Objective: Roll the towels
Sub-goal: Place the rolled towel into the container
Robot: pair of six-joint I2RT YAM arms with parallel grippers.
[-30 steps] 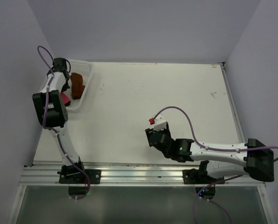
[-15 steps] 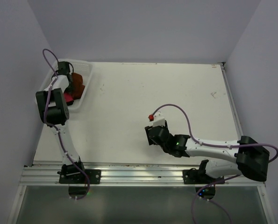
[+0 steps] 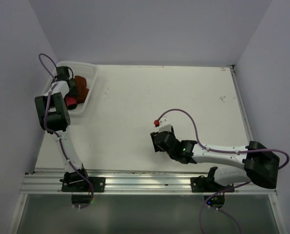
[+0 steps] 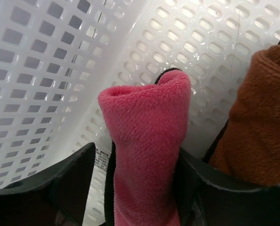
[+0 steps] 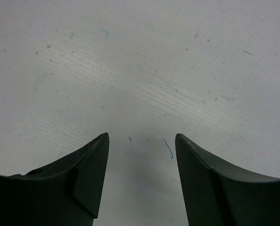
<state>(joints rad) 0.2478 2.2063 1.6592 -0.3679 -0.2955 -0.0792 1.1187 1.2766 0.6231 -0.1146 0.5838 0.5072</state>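
The bright pink towel (image 4: 144, 141), rolled into a thick tube with dark edging, stands in the white mesh basket (image 4: 45, 70). My left gripper (image 4: 136, 151) is open around it, with a strip of basket showing between the left finger and the cloth. The fuzzy rust-brown towel (image 4: 262, 132) lies in the same basket just to the right. From above, the left gripper (image 3: 69, 90) reaches down into the basket (image 3: 88, 68), beside the brown towel (image 3: 81, 87) and over the pink one (image 3: 70, 102). My right gripper (image 5: 142, 139) hangs open over bare table, seen from above at mid-table (image 3: 157, 142).
The basket sits at the table's far left corner against the left wall. Its mesh walls close in around the left fingers. The white tabletop (image 3: 183, 92) stretches to the right, with a wall behind and one at each side.
The left jaws have spread apart from the pink towel, which stays in the basket. The left wrist shifted slightly over the basket. The right arm has barely moved.
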